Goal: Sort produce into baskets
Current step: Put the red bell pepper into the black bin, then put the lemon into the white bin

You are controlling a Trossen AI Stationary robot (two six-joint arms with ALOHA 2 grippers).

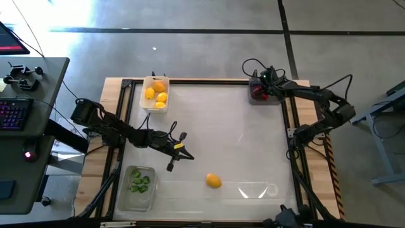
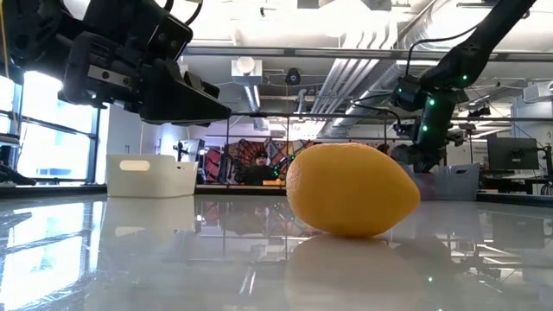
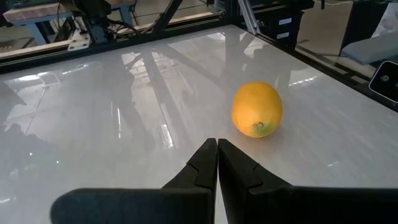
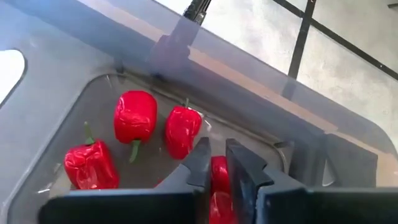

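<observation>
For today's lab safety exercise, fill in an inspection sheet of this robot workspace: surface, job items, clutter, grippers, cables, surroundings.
Surface: glossy white table in a wooden frame.
Job's things: lone orange-yellow lemon on the near part of the table; white tray holding yellow and orange fruit; dark grey tray holding red peppers; clear tray holding green pieces.
Clutter: nothing seen.
Grippers: left gripper shut, empty, pointing toward the lemon; right gripper over the dark grey tray, jaws just apart, nothing between its fingertips.
Cables: black leads along both arms.
Surroundings: desk with keyboard on the left; concrete floor.
</observation>
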